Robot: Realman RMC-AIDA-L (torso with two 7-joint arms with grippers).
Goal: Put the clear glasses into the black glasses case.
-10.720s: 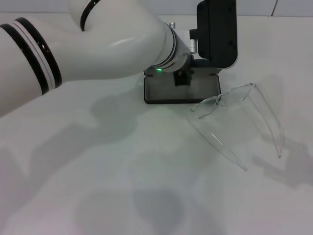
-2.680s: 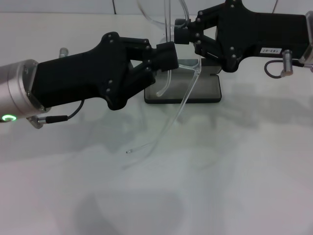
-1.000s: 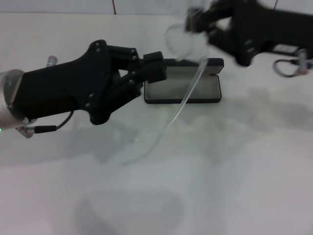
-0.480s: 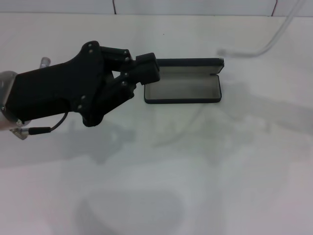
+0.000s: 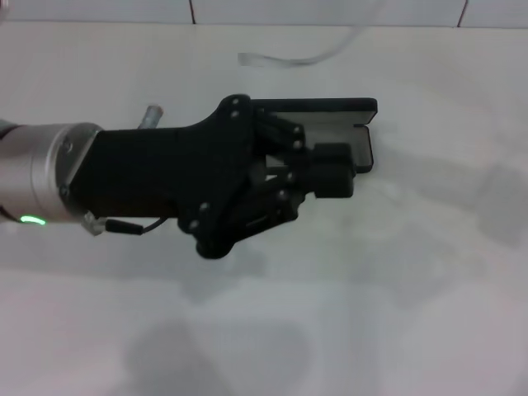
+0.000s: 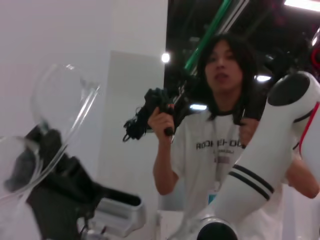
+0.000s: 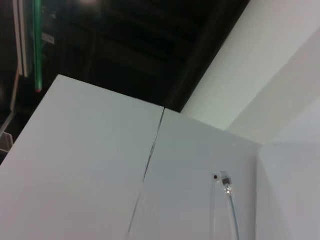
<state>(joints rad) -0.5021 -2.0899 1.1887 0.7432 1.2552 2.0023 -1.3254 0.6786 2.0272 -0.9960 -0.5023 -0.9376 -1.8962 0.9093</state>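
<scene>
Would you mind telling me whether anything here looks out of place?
Yes: the clear glasses are up in the air, held in the right gripper, far from the black glasses case, which lies open on the table under the left gripper.

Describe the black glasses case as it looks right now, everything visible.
The black glasses case lies open on the white table, a rectangular hard shell with rounded corners and pale grey lining. Its lid stands raised at the far edge. The left hand hovers over it, hiding most of the tray. No glasses show in the visible part.
</scene>
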